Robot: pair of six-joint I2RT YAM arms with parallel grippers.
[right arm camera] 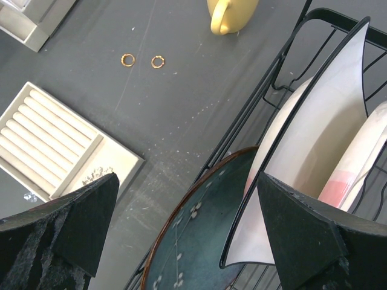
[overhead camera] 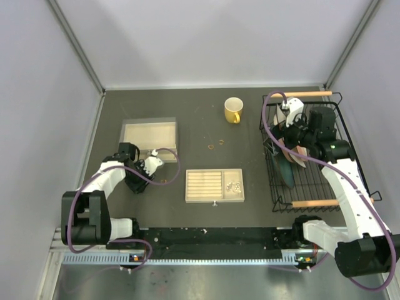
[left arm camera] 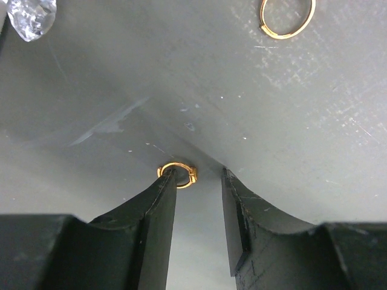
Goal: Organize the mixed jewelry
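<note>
1. Pale walls are enclosing a dark grey worktop [overhead camera: 200,125], scuffed and dusty in the wrist views.
2. A cream slotted jewelry box [overhead camera: 214,185] is lying open near the middle of the near edge, and a silvery cluster [overhead camera: 234,185] is sitting in its right compartment.
3. A shallow cream tray [overhead camera: 150,133] is resting toward the left edge, and a yellow mug [overhead camera: 233,110] is standing near the far edge.
4. Two gold rings [right arm camera: 127,60] [right arm camera: 158,61] are lying side by side but apart on the bare worktop, between the mug and the jewelry box.
5. A black wire dish rack [overhead camera: 306,150] is occupying the right edge, holding several plates [right arm camera: 284,163] on edge.
6. The left pincer [left arm camera: 199,175] is reaching down to the worktop just in front of the tray, its fingers spread with a clear gap between them.
7. A small gold ring [left arm camera: 178,175] is lying at the tip of one of its fingers, touching that finger rather than sitting in the gap.
8. A larger gold ring [left arm camera: 287,18] is lying farther out on the worktop, well apart from those fingers.
9. The right pincer [right arm camera: 187,181] is hovering over the dish rack, its fingers spread wide and gripping nothing.
</note>
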